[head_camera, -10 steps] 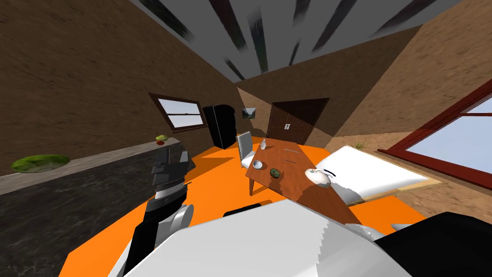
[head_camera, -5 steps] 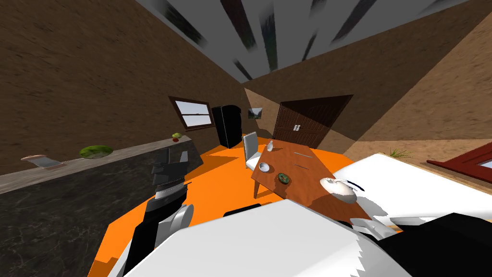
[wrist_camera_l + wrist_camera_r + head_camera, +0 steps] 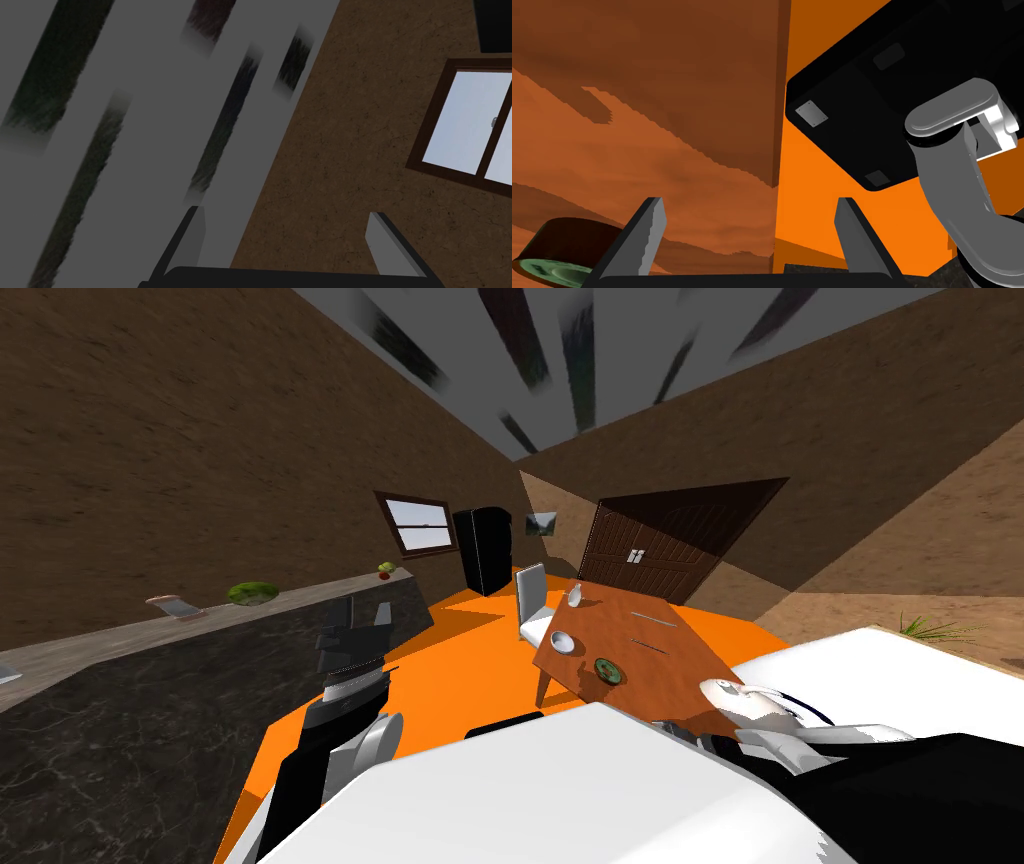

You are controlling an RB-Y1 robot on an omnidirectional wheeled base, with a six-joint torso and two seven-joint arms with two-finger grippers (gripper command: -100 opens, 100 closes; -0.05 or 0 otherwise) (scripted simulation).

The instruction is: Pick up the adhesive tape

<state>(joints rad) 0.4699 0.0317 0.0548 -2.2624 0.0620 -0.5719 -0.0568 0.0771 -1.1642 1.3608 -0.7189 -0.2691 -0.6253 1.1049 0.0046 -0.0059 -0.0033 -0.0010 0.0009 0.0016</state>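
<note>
The adhesive tape (image 3: 606, 669) is a dark ring with a green face. It lies near the front edge of the brown wooden table (image 3: 660, 633). In the right wrist view the tape (image 3: 559, 247) sits on the table top (image 3: 662, 100), just outside one finger of my right gripper (image 3: 747, 202). That gripper is open with nothing between its fingers and hangs over the table's edge. My left gripper (image 3: 362, 610) is raised in front of the dark counter, also open (image 3: 287, 212) and empty.
A white bowl (image 3: 563, 641), a small bottle (image 3: 575, 596) and a white teapot (image 3: 735, 696) share the table. A white chair (image 3: 532, 593) stands at its left side. A dark counter (image 3: 150, 708) runs along the left, a white bed (image 3: 880, 673) lies right, and the floor (image 3: 470, 658) is orange.
I have turned left, so the table, counter items and door have slid to the right of the head view and the right-hand window has left it. Both grippers stay open.
</note>
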